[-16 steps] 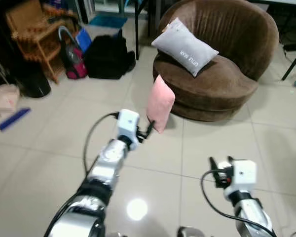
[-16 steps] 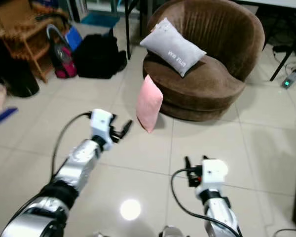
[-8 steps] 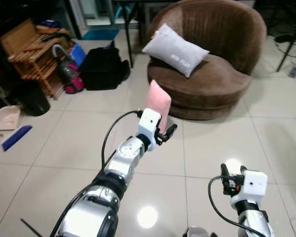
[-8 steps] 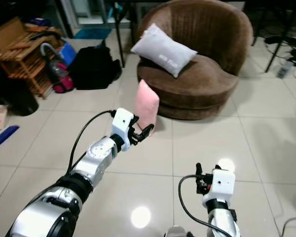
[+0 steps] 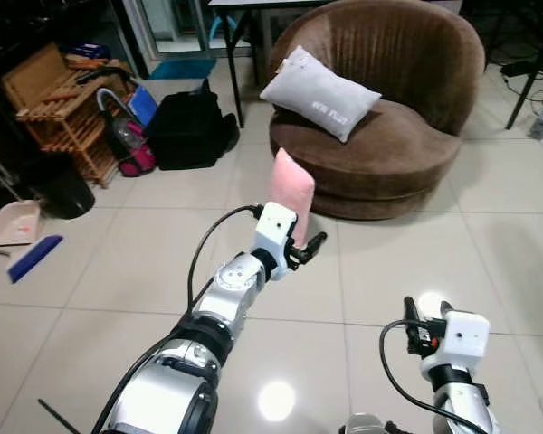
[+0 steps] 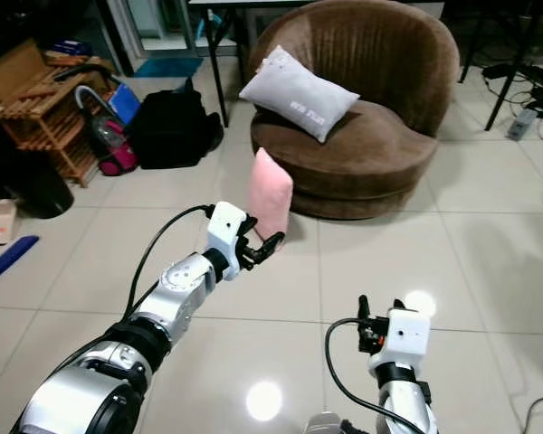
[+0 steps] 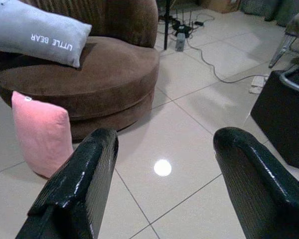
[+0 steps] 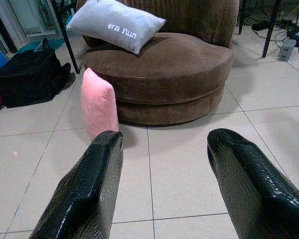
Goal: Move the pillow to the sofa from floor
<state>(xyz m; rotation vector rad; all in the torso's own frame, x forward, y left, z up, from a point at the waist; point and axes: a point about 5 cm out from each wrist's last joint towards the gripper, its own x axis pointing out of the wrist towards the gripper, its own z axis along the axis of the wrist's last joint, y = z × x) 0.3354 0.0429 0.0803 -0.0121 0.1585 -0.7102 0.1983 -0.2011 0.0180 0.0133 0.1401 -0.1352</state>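
My left end effector (image 5: pixel 309 246) is stretched out ahead of me, fingers spread apart and gripping nothing, hovering just in front of the pink pillow (image 5: pixel 291 194). That pillow stands upright on the tiled floor (image 5: pixel 118 262), on one short edge, leaning against the base of the round brown sofa (image 5: pixel 394 136). My left wrist view puts the pillow off beside one finger (image 7: pixel 77 184), not between the two.

My right end effector (image 6: pixel 376 316) sits low and close to me, well short of the pillow, its fingers parted too, with bare tile between them in the wrist view.

On the sofa seat a grey pillow (image 5: pixel 319 92) with printed lettering lies tilted against the backrest, taking up the near-left part of the cushion. Off to my left there's a black bag (image 5: pixel 190 127) on the floor, a red vacuum cleaner (image 5: pixel 129 145) beside it, and a wooden rack (image 5: pixel 63 104) behind. A blue brush (image 5: pixel 33 258) and a dustpan (image 5: pixel 16 224) lie further left. Table legs (image 5: pixel 237 77) stand between bag and sofa. Cables (image 7: pixel 209 59) trail over the tiles past the sofa.
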